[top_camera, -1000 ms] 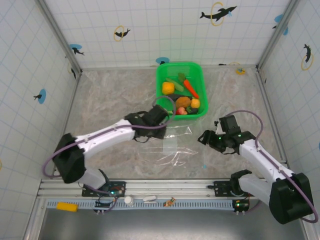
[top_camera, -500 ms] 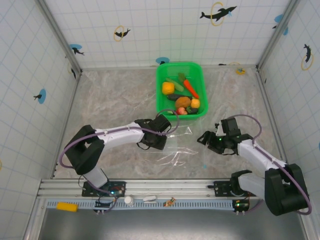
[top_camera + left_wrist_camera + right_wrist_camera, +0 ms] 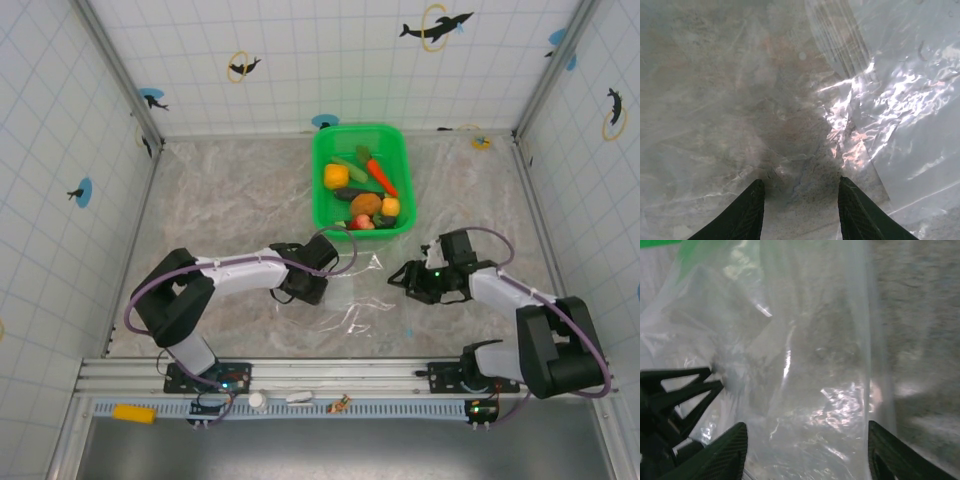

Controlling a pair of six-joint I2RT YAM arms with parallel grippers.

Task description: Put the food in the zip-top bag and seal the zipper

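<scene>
The marbled desk [image 3: 220,200] carries a green basket [image 3: 318,180] at its far middle. Just in front of the basket the zip-top bag [image 3: 355,295] lies flat and crumpled, its edges lost in glare, its zipper too faint to pick out. The left pincer [image 3: 800,185] stands released over the bag's left part. The right pincer [image 3: 806,426] is spread wide at its right edge, grasping nothing. The food [image 3: 365,205] sits in the basket, partly overlapping

Green basket [image 3: 317,175], colourless see-through bag [image 3: 355,295]
</scene>
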